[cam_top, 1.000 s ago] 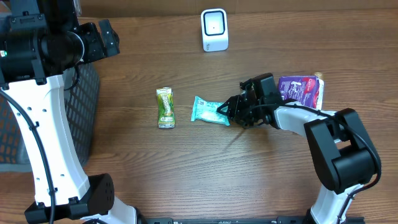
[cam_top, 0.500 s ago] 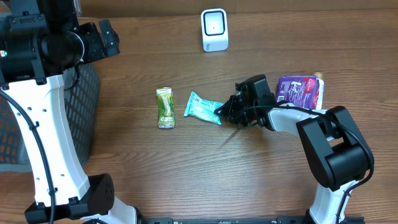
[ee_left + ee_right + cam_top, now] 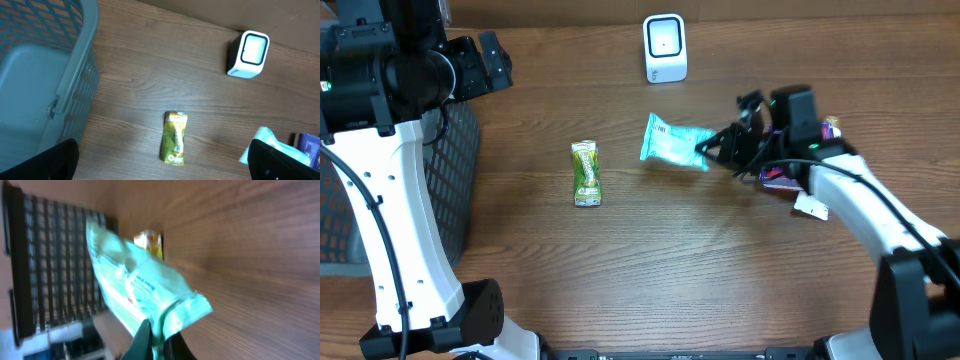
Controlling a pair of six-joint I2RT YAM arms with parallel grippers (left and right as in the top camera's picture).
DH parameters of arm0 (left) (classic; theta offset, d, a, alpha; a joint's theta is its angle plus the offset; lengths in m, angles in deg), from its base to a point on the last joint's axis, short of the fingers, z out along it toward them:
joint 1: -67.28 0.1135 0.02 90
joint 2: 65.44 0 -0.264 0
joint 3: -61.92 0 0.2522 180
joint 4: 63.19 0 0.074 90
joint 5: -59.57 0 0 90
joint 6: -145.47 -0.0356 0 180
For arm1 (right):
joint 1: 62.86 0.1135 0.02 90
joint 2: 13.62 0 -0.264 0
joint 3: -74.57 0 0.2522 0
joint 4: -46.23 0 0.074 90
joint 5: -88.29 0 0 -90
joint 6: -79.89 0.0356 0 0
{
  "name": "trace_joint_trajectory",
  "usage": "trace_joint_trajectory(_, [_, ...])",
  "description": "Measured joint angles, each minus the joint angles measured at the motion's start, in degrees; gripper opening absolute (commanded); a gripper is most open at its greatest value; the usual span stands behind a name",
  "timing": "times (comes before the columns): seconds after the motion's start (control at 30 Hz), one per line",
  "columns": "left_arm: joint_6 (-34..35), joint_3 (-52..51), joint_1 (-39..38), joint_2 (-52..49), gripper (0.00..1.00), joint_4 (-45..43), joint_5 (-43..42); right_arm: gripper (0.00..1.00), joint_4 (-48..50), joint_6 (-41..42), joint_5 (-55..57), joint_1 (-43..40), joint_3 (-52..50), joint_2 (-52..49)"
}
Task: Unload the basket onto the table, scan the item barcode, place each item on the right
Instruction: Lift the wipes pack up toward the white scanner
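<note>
1. Over the right half of the table, the right gripper has its jaws pinched tight on the crimped end seam of the teal snack packet. The rest of the bag sticks out sideways, clear of the fingers.
2. Gripping by the seam looks deliberate to me. It leaves both printed faces uncovered, so whichever one carries the barcode can be turned to the reader.
3. From the right wrist view the teal snack packet hangs free with the wood grain behind it, so I judge it is off the table. Its print is too blurred for me to pick out a barcode.
4. The white scanner stands upright at the far edge, window facing up. The packet is near it but not yet squarely above, so presenting it remains to be done.
5. The left gripper is spread wide and holds nothing, parked high beside the basket, probably to stay out of the way.
6. A green packet lies flat on the wood, well apart from the held one, and a purple package peeks from under the right arm.
</note>
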Motion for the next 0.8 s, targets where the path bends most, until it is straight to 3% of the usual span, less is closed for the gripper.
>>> trace_joint_trajectory(0.2, [0.0,0.0,0.0,0.0,1.0,0.0,0.0,0.04,-20.0,-10.2,-0.8,-0.2,14.4,1.0])
trace_joint_trajectory(0.43, [0.0,0.0,0.0,0.0,1.0,0.0,0.0,0.04,-28.9,-14.7,1.2,-0.2,29.4,1.1])
trace_joint_trajectory(0.6, [0.0,0.0,0.0,0.0,1.0,0.0,0.0,0.04,-31.0,-15.7,13.2,1.1,33.6,1.4])
trace_joint_trajectory(0.8, [0.0,0.0,0.0,0.0,0.99,0.0,0.0,0.04,-28.5,-17.2,38.8,10.0,33.6,1.4])
